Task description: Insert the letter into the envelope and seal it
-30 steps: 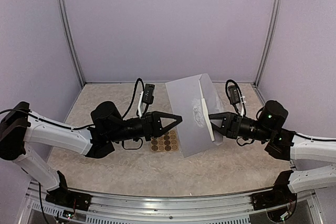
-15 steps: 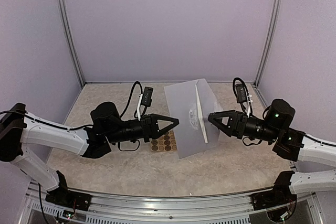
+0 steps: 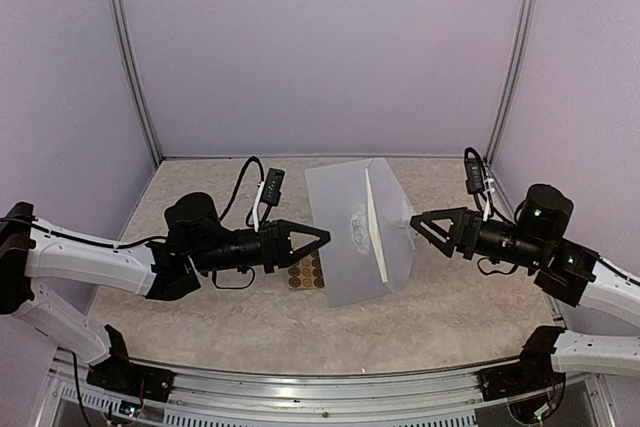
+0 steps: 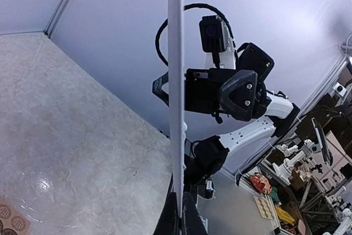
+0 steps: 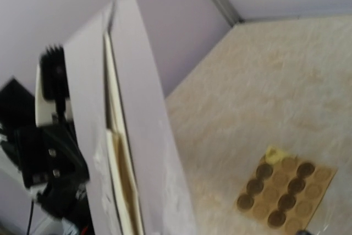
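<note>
Count: 1 envelope (image 3: 350, 237), grey-lavender, off the table (image 3: 200, 317). 1 letter (image 5: 122, 174), a cream sheet showing inside it; the right wrist view may show a second cream layer, can't tell if that's a fold. 1 sticker sheet (image 3: 305, 274), tan, with round brown stickers (image 5: 281, 201) in a grid. Roughly a dozen spots, some paler, too blurred for an exact number; from the top view the envelope covers part of the sheet. 2 arms: left arm (image 3: 90, 257) and right arm (image 3: 590, 277). 2 end effectors: left end effector (image 3: 322, 238) and right end effector (image 3: 420, 229), two fingers each. 1 table. 2 upright metal posts (image 3: 130, 57) at the back corners.
</note>
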{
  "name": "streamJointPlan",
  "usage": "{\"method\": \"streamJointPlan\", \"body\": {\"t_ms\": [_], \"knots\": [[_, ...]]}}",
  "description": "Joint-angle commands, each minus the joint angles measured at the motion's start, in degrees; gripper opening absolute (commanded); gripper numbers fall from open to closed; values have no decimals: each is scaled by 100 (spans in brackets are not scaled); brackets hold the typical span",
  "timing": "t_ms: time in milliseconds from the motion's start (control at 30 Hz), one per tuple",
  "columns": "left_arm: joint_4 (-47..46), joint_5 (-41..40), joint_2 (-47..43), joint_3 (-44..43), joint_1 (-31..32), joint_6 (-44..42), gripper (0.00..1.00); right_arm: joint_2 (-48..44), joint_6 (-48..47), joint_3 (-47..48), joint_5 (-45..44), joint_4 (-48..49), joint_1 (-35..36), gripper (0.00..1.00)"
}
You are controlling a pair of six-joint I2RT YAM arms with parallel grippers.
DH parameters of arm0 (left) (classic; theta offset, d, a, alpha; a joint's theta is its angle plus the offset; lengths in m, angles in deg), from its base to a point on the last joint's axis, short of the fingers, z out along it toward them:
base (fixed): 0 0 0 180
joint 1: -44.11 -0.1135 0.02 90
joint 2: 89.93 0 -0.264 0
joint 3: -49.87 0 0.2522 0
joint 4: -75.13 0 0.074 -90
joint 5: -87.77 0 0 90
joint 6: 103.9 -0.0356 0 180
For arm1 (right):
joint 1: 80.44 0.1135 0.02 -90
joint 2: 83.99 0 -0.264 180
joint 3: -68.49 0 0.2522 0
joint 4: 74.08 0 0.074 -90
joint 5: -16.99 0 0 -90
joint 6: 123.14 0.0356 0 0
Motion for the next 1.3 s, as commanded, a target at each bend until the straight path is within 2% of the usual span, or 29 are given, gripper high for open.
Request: {"method": "streamJointPlan", "body": {"t_ms": [0,33,100,333,367,600,700,867,1067,1267], "knots": [[-28,137,-107,75,-15,-97,0,339,-14,42,760,339,-54,85],[-34,141,-102,83,-15,-93,0,407,6,42,901,444,-55,81],[-42,134,-91,84,-15,-88,0,517,51,62,995,538,-53,67],[-27,147,5,102,-15,-21,0,712,366,-96,766,863,-54,2],[-4,141,28,97,-15,-12,0,749,417,-121,711,864,-48,0],[791,-380,249,89,-38,104,23,1028,592,-91,-529,-289,-58,0],[1117,-728,336,122,2,130,38,1188,669,-192,-741,-512,-75,0],[1754,-1460,297,154,-9,140,53,1715,849,-537,-878,-495,-145,0],[2332,-2159,182,306,-191,590,63,2477,1004,-850,-1064,-422,-209,0],[2406,-2151,275,590,-611,1079,67,2534,987,-730,-1492,-733,-212,0]]}}
